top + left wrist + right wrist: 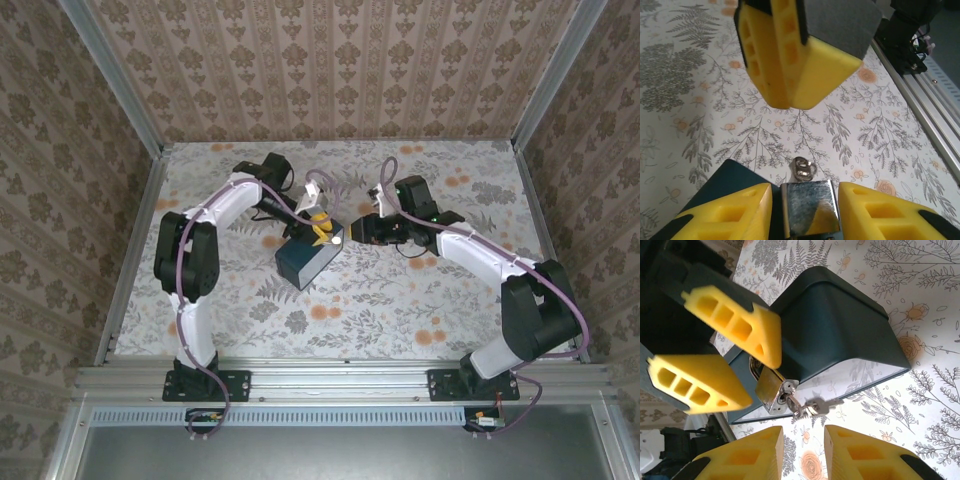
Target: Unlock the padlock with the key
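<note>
The padlock (771, 387), small with a shiny brass-coloured body, hangs at the front of the dark blue box (835, 325). The key (799, 402) sticks out of its keyhole, with a ring and a second key dangling from it. My left gripper (805, 189) is open and straddles the padlock (810, 207), with a narrow gap on each side. In the right wrist view its fingers (735, 325) flank the lock. My right gripper (804, 434) is open just short of the key, nothing between its fingers. From above, both grippers (320, 232) (354, 231) meet at the box (305, 262).
The box stands mid-table on a floral-patterned cloth (400, 300). Patterned walls enclose the table on three sides. An aluminium rail (920, 110) runs along the near edge. The right arm's fingers (785, 65) are close beside the left gripper.
</note>
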